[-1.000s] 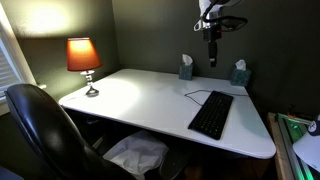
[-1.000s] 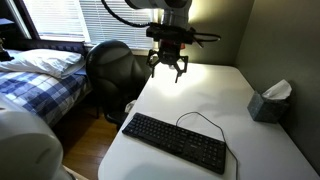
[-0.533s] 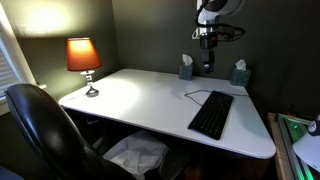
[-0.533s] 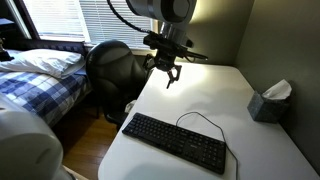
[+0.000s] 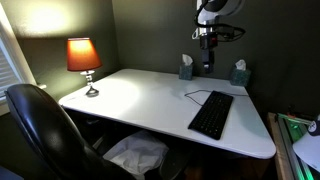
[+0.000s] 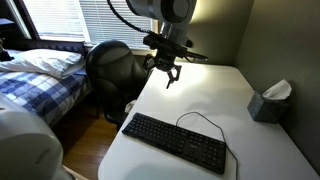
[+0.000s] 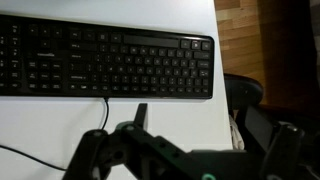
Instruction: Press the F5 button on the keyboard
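We see the gripper (image 6: 167, 74) hanging in the air above the white desk (image 6: 205, 92). Its fingers (image 6: 152, 67) are spread wide and nothing is between them. It is well apart from the keyboard (image 6: 175, 141), which lies flat on the desk near one long edge. A thin black cable (image 6: 200, 118) loops from the keyboard across the desk top.

In an exterior view the gripper (image 5: 207, 62) hangs above the far side of the desk (image 5: 140, 95). Behind it, 2 tissue boxes (image 5: 186, 69) (image 5: 239, 74) stand near the wall, and the keyboard (image 5: 211, 114) lies toward the near edge. A lit lamp (image 5: 83, 58) stands at a corner of the desk, and a dark chair (image 5: 35, 125) sits beside the desk.

In the wrist view the keyboard (image 7: 105, 65) runs across the top, and the gripper (image 7: 185, 155) shows dark and blurred below it. The key labels are too small for us to read.
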`<state>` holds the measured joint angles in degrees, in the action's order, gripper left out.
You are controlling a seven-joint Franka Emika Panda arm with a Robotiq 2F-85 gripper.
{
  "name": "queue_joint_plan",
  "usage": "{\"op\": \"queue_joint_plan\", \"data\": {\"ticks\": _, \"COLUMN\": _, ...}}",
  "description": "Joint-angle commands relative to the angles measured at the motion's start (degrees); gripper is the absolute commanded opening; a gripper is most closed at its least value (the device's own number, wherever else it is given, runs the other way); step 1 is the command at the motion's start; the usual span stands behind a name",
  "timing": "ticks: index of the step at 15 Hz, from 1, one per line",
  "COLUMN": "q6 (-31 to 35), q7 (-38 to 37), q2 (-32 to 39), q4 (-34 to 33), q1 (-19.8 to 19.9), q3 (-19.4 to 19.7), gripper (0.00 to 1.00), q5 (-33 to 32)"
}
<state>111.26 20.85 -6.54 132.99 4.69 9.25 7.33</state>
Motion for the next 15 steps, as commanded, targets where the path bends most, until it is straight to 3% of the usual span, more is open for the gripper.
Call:
{"op": "queue_joint_plan", "data": {"ticks": 1, "q6": -0.03, "q7": -0.67, "q2": 0.86, "q4": 0.60, "q1": 0.11, "q3": -0.86, "gripper": 1.00, "q5": 0.18}}
{"op": "queue_joint_plan", "data": {"ticks": 15, "q6": 9.39, "q7": -8.07, "q2": 6.12, "q4": 3.95, "q1": -0.22, "q3": -3.81, "gripper": 1.00, "q5": -1.33}}
